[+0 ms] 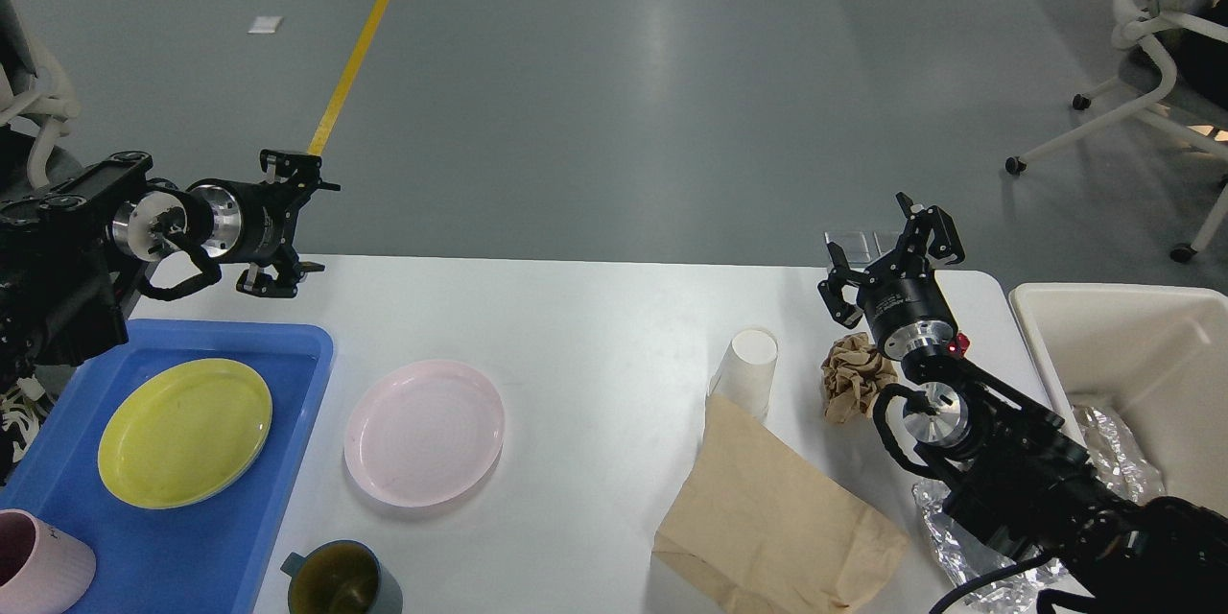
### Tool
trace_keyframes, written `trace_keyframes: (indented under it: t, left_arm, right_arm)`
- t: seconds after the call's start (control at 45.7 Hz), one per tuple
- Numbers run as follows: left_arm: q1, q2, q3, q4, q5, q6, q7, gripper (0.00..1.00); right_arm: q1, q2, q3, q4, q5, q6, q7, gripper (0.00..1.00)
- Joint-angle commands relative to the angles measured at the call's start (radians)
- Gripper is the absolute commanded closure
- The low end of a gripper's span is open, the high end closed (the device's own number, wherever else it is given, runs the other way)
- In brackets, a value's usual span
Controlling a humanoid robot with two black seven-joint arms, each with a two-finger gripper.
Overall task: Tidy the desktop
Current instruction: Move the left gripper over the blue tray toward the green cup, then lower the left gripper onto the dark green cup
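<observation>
White, matte, round-cornered desktop (595, 326) spreads below both arms, its round pale pink plate (424, 432) lying down-right of the nearer, empty, spread left gripper (309, 232); right gripper (890, 254) hovers released, empty.

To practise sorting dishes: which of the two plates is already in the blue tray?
The yellow plate lies in the blue tray. The pink plate sits beside the tray, directly on the desktop.

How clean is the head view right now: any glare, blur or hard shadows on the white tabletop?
Head view: sharp throughout, no motion blur; soft overhead glare streaks on the grey floor; the large white tabletop is evenly lit, with only faint shadows beside the pale pink round plate and white paper cup.
</observation>
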Motion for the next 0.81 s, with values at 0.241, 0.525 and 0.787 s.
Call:
trace_keyframes:
  t: [0.241, 0.525, 0.787]
  left_arm:
    - [-0.158, -0.069, 0.696, -0.001, 0.003, -0.193, 0.049, 0.03]
    - [-0.225, -0.184, 1.022, -0.022, 0.027, -0.512, 0.052, 0.03]
    - [-0.495, -0.175, 1.109, -0.530, 0.092, -0.540, 0.046, 0.04]
  right_arm:
    - [0.000, 0.000, 0.000, 0.000, 0.000, 0.000, 0.000, 0.00]
    - [0.000, 0.000, 0.000, 0.000, 0.000, 0.000, 0.000, 0.00]
    - [0.000, 0.000, 0.000, 0.000, 0.000, 0.000, 0.000, 0.00]
